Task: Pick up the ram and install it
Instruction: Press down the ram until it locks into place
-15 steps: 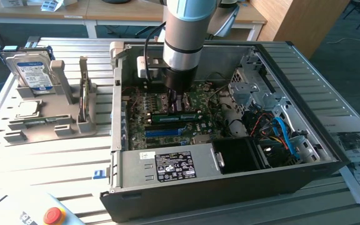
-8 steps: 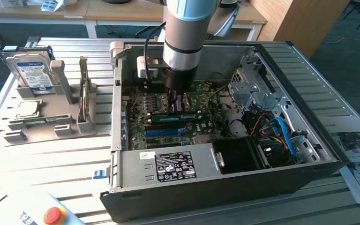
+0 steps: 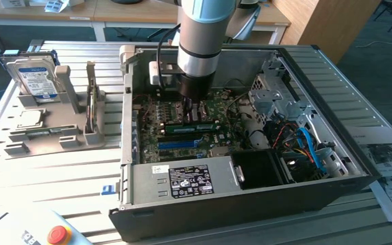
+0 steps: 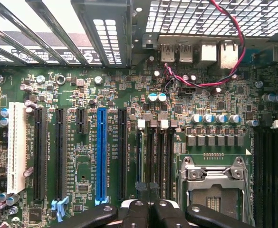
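Observation:
The ram [image 3: 200, 126] is a slim green stick standing on edge in a memory slot of the motherboard [image 3: 182, 138], inside the open computer case [image 3: 250, 199]. My gripper [image 3: 194, 111] reaches straight down into the case just above it, and I cannot tell whether they touch. In the wrist view the black fingertips [image 4: 142, 186] are pressed together with nothing between them, over the black memory slots [image 4: 154, 156]. A thin green edge [image 4: 140, 156] runs along one slot. The gripper is shut.
A grey holder [image 3: 53, 133] at the exterior view's left carries a silver hard drive [image 3: 36, 79] and a small square processor chip [image 3: 30, 118]. The power supply [image 3: 182, 181], drive cage [image 3: 277, 97] and blue cables [image 3: 312, 148] crowd the case. A red button [image 3: 59, 235] sits at the front.

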You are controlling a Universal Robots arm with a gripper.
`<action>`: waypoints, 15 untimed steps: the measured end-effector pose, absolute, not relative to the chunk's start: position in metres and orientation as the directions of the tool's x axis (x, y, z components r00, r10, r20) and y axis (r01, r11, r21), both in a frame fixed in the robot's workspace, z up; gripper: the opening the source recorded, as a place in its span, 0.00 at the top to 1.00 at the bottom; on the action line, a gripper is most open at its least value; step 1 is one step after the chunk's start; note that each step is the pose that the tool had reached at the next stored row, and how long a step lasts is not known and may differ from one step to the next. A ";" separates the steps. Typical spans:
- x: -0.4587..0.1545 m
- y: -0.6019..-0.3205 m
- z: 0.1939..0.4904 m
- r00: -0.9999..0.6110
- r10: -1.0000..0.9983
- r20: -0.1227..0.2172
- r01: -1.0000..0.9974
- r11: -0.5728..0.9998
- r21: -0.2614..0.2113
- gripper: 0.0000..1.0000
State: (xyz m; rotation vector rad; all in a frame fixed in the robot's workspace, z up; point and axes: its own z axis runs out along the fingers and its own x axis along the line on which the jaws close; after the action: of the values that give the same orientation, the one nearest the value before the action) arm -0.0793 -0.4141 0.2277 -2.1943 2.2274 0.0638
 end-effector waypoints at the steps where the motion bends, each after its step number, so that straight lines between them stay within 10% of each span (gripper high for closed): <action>1: -0.079 -0.414 0.230 -0.015 -0.999 -0.038 -1.000 0.015 0.019 0.90; 15: -0.087 -0.414 0.233 -0.015 -0.999 -0.038 -1.000 0.014 0.017 0.90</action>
State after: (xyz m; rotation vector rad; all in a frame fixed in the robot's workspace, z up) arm -0.0873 -0.4142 0.2327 -2.1936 2.2264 0.0606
